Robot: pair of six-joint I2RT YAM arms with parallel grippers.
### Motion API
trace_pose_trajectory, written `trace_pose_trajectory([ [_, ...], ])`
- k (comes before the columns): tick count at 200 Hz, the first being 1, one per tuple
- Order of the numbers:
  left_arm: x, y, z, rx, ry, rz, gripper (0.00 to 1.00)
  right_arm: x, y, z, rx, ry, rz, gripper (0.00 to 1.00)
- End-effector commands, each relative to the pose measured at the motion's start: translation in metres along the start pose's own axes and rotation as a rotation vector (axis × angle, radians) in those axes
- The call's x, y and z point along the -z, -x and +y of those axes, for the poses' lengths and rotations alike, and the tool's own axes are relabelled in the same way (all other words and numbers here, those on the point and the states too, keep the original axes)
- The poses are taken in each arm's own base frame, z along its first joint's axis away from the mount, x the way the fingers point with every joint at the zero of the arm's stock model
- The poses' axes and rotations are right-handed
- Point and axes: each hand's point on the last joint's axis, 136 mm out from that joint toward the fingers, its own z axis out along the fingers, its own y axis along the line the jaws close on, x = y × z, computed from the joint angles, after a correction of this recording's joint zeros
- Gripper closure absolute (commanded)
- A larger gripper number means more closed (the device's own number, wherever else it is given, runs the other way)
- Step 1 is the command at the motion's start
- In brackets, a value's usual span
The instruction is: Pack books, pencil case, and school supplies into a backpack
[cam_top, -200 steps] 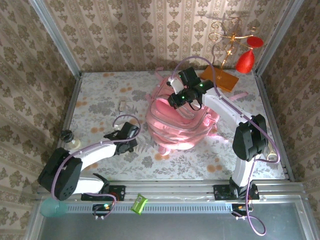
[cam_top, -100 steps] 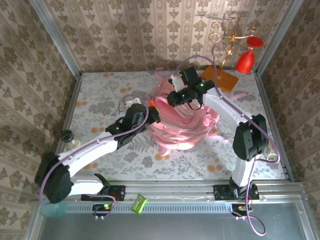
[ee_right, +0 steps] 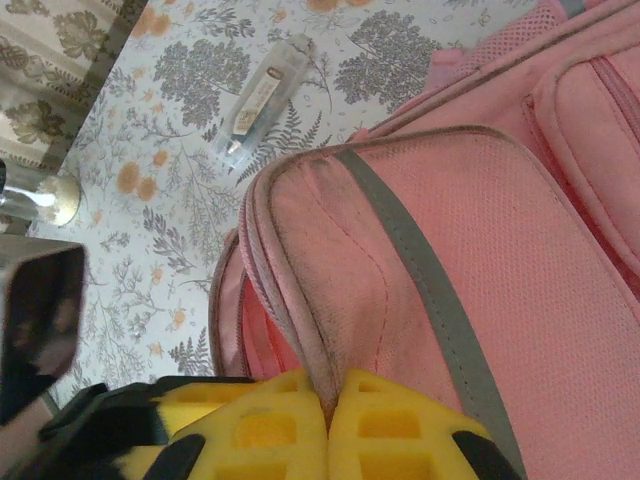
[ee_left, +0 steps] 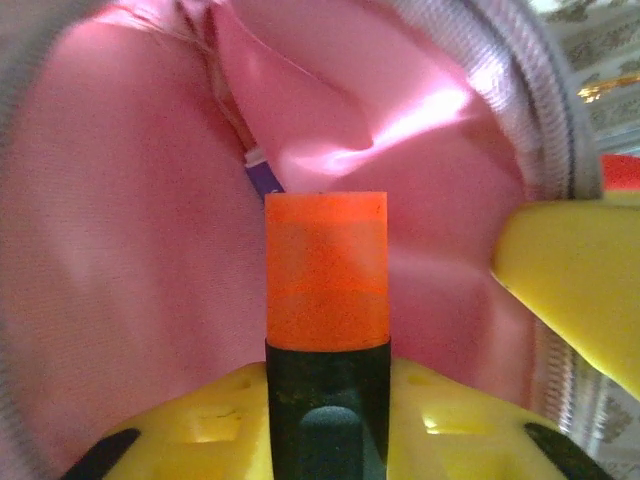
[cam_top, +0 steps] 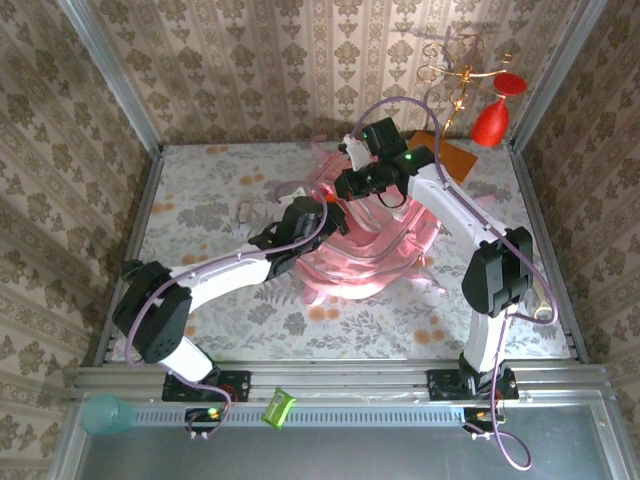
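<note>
Dropping the black-and-orange pen (ee_left: 326,270) into the backpack (cam_top: 372,262)
My left gripper (cam_top: 322,212) is inside the bag's mouth with its jaws closed, so the pen sits firmly between them. My right gripper (ee_right: 328,405) is pinched tight on the rim. If that rim slips, the mouth could flop shut on the pen. I can't see the bag's bottom, and a purple bit (ee_left: 264,181) deeper in is blurry

Pink backpack (cam_top: 372,255) on floral table (cam_top: 200,205)
</note>
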Motion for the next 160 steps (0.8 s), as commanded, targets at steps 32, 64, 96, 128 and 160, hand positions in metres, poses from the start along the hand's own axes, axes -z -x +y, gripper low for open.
trace_pose_trajectory([
  [32,-0.005,0.000,-0.019,-0.034,-0.043,-0.009,0.47,0.021,0.028,0.020,0.075,0.048,-0.091,1.00],
  [64,0.015,0.004,-0.017,-0.128,-0.033,-0.014,0.45,0.021,0.025,0.014,0.086,0.014,-0.079,1.00],
  [96,0.052,0.021,-0.001,-0.269,0.004,-0.043,0.43,0.021,0.006,-0.001,0.109,-0.061,-0.044,1.00],
  [128,0.087,0.066,0.068,-0.395,0.222,-0.072,0.41,0.019,-0.015,0.001,0.116,-0.050,-0.050,1.00],
  [160,0.101,0.133,0.153,-0.532,0.536,-0.048,0.34,0.013,-0.021,0.001,0.117,-0.044,-0.046,1.00],
])
